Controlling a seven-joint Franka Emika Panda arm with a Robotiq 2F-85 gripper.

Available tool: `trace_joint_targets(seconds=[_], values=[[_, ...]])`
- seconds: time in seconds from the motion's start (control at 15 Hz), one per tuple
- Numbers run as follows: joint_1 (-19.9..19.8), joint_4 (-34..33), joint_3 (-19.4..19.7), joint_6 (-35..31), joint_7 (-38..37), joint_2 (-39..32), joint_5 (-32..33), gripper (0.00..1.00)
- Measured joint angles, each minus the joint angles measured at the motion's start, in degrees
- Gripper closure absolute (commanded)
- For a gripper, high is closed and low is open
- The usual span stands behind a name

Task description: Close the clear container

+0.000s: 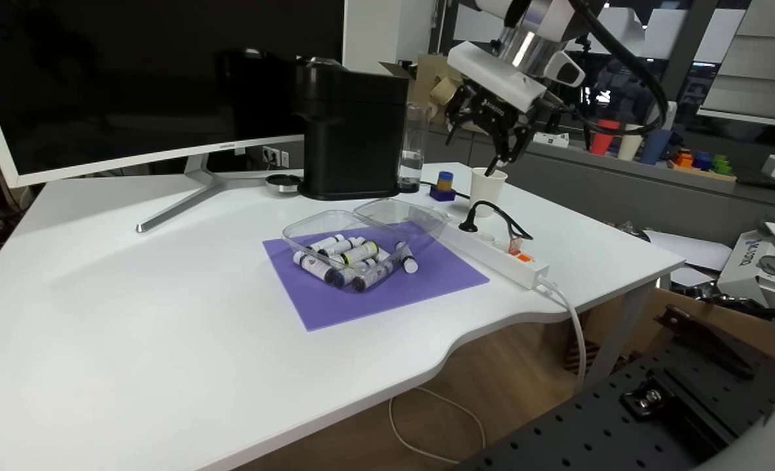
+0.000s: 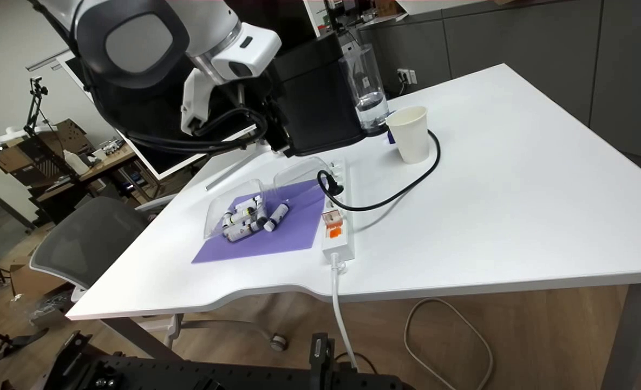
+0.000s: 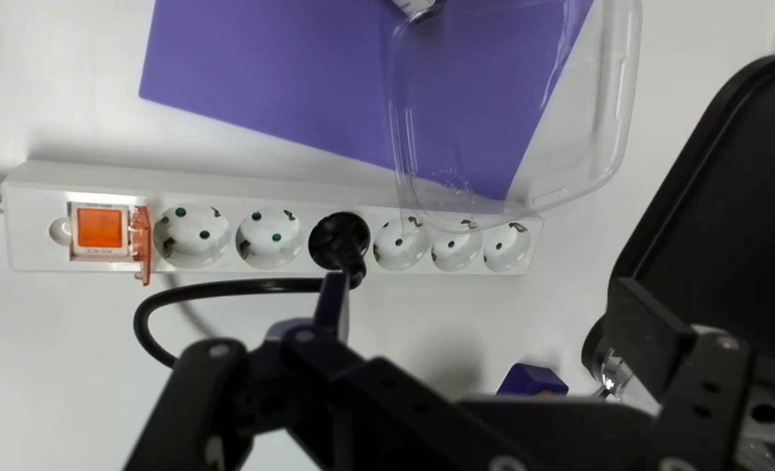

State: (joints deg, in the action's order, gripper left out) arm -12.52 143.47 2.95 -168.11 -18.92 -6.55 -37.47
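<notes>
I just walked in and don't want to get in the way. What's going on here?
A robot gripper hangs open above the desk, holding nothing. The job is to close the clear container, which lies open on a purple mat with small bottles in it. Its lid is spread out to one side and, in the wrist view, overlaps the edge of the white power strip. The gripper is touching neither part, so the closing is not yet done.
</notes>
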Motion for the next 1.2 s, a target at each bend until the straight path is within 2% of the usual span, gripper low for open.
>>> trace_joint_targets(seconds=[0.33,0.8,1.2], values=[[-0.4,-5.0,-2.7,-3.4,3.1,-8.0,-6.4,0.0],[-1.0,-13.0,-3.4,-2.2,3.3,-18.7,-6.3,0.0],[0.0,-17.1,-3.3,-0.7,3.3,-24.7,-5.2,0.0]])
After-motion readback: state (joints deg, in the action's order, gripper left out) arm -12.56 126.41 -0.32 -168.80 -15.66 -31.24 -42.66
